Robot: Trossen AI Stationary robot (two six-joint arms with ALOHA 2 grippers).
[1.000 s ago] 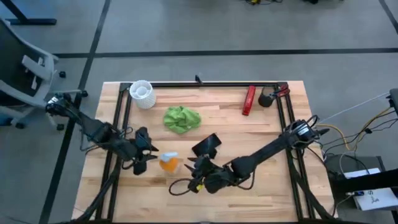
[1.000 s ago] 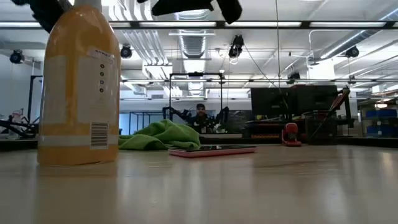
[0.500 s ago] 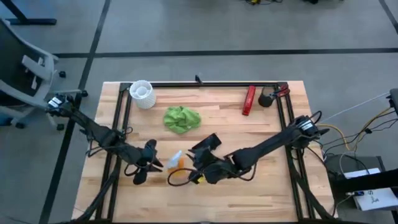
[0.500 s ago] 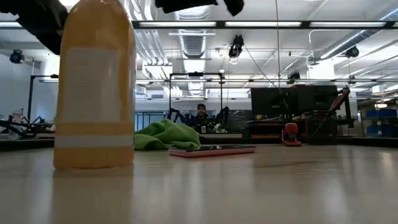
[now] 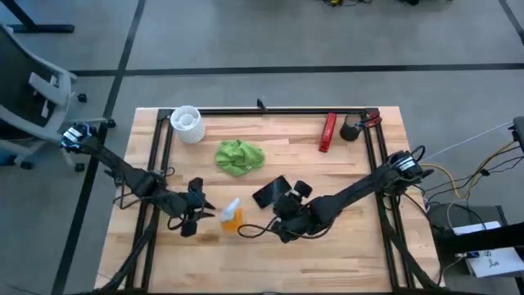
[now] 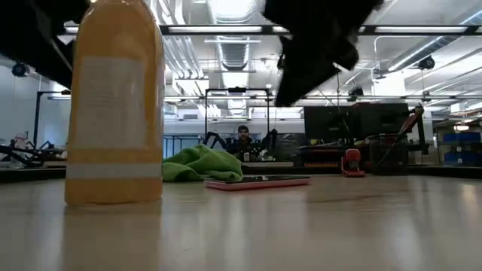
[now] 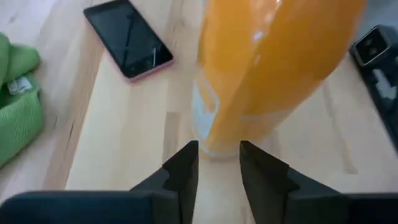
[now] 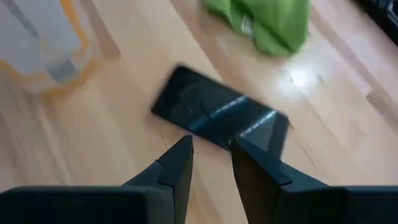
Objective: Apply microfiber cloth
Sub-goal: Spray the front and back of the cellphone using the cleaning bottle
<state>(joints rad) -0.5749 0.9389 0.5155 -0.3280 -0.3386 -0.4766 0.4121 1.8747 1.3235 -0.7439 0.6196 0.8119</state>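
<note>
High view: the right gripper (image 5: 293, 197) has swung up off the spray bottle (image 5: 232, 215) toward the phone (image 5: 271, 193); the left gripper (image 5: 195, 215) waits just beside the bottle. The microfiber cloth (image 5: 239, 156) lies untouched, beyond the phone.
Low view: the bottle (image 6: 114, 105) now stands free; the cloth (image 6: 200, 163) sits behind the phone (image 6: 257, 181).
Left wrist view: its 2 fingers (image 7: 184, 167) stand narrowly apart, holding nothing.
Right wrist view: its 2 fingers (image 8: 179, 163) are slightly parted, empty, aimed at the phone (image 8: 219, 116).
Meaning: spraying looks finished; handling the phone seems next.
</note>
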